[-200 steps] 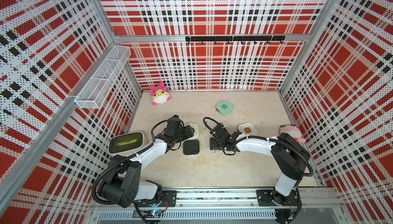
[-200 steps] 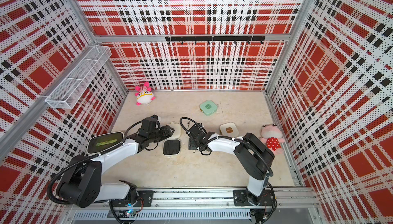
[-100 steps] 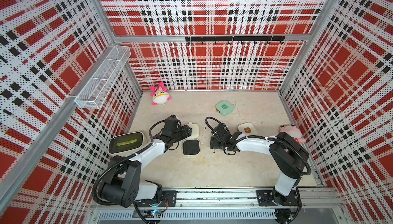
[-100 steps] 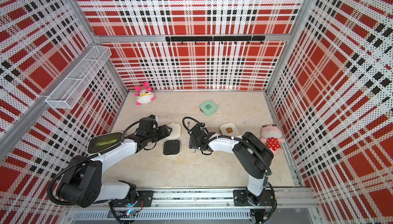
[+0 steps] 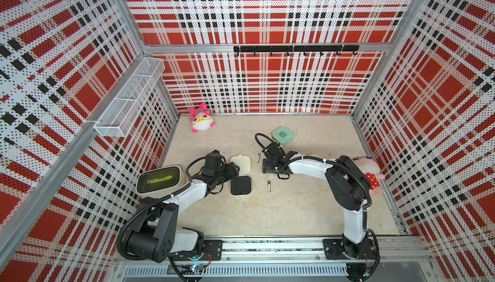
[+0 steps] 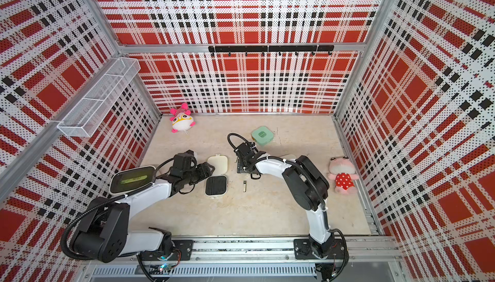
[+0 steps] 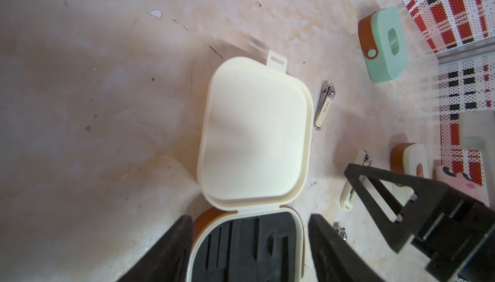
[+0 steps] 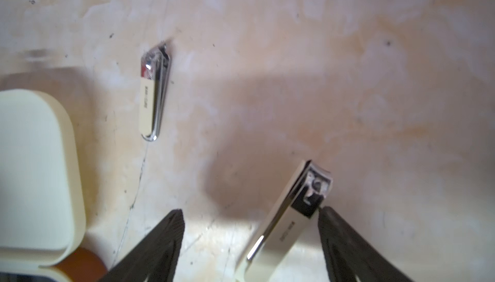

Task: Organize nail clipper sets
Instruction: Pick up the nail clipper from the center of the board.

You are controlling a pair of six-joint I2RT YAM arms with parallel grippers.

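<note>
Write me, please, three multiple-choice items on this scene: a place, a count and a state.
1. Where is the mint green case? A on the table, beyond the right hand; B at the table's front edge; C held in mid-air.
2. How many plush toys are there? A one; B two; C four.
3. The cream case at the left hand is: A latched shut; B upside down; C open, lid laid back.
Key: 1A, it lies on the tabletop; 2B, one at the back, a red-dotted plush at the right; 3C, its black tray shows.

Left arm [image 5: 187, 192]: white shells, black joints, black corrugated cable loop.
Right arm [image 5: 308, 164]: same colours, white cable ties.
Right gripper [image 8: 251, 209]: black, ribbed, tapering fingers [image 8: 160, 243].
</note>
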